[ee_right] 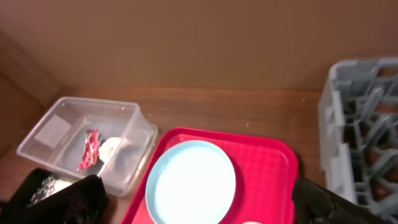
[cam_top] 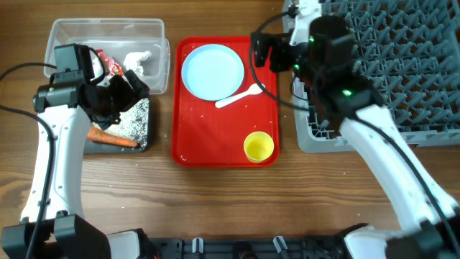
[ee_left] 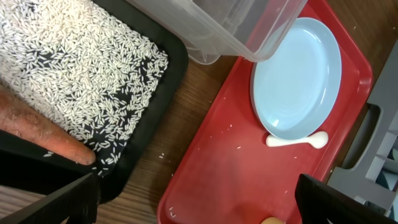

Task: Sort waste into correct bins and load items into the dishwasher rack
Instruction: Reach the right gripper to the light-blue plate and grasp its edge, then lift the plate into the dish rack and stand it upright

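**Grippers**
- Left gripper (ee_left: pixel 198 190): fingers stand wide apart with nothing between them. It hangs over the far right corner of the black tray (ee_left: pixel 169 74).
- Right gripper (ee_right: pixel 199 186): fingers stand wide apart and are empty. It is above the far right corner of the red serving tray, beside the dishwasher rack (cam_top: pixel 388 65). A green indicator light (cam_top: pixel 347 92) glows on the right arm.

**Waste**
- Rice grains (ee_left: pixel 81 62): spread across the floor of the black tray. A few stray grains lie on the wooden table (cam_top: pixel 215 208) and on the red serving tray.
- Carrot (ee_left: pixel 37 127): lies in the black tray along its near side, on the rice.
- Red crumpled wrapper (ee_right: pixel 90 149) and white crumpled tissue (ee_right: pixel 112 148): lie just beside each other inside the clear tub (cam_top: pixel 65 32). The tub sits on the far side of the black tray.

**Items**
- Light-blue plate (cam_top: pixel 213 70): lies flat on the far half of the red serving tray.
- White plastic spoon (cam_top: pixel 241 96): lies on the red serving tray, touching the plate's near rim.
- Yellow cup (cam_top: pixel 259 147): stands upright in the near right corner of the red serving tray, well apart from the plate.
- Dishwasher rack: stands just right of the red serving tray.

**Markings**
- A pale rectangular patch (ee_right: pixel 53 130) shows on the tub floor. Any lettering on it is too small to read.
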Controlling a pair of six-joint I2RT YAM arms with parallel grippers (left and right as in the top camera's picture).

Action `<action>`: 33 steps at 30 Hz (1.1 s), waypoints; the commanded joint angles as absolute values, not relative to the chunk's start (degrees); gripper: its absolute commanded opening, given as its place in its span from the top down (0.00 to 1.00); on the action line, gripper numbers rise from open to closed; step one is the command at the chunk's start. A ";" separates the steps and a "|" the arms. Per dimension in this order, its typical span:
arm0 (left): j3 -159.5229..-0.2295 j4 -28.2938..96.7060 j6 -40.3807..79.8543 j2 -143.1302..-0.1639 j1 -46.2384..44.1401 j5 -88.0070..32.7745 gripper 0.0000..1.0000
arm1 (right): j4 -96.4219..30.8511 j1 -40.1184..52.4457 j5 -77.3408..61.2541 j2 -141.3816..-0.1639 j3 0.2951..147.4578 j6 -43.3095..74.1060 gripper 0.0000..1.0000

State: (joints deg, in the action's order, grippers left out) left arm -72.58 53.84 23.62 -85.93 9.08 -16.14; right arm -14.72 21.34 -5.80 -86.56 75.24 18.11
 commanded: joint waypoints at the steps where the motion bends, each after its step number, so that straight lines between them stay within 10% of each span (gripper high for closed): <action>1: -72.53 53.78 22.72 -84.75 9.17 -15.79 0.00 | -12.38 21.47 -5.45 -98.63 75.64 24.91 0.00; 14: -72.53 53.82 22.72 -84.75 9.17 -15.79 0.00 | -20.29 24.36 -5.80 -123.90 92.62 17.61 0.06; 22: -72.51 53.45 22.74 -84.75 9.17 -15.77 0.00 | -21.67 25.23 -6.42 -129.19 92.58 8.75 0.40; 29: -72.51 53.43 22.74 -84.75 9.17 -15.77 0.00 | -20.64 25.19 -6.17 -131.81 92.51 9.15 0.95; 33: -72.51 53.45 22.72 -84.75 9.17 -15.77 0.00 | -20.73 25.15 -3.57 -130.96 92.53 9.56 0.96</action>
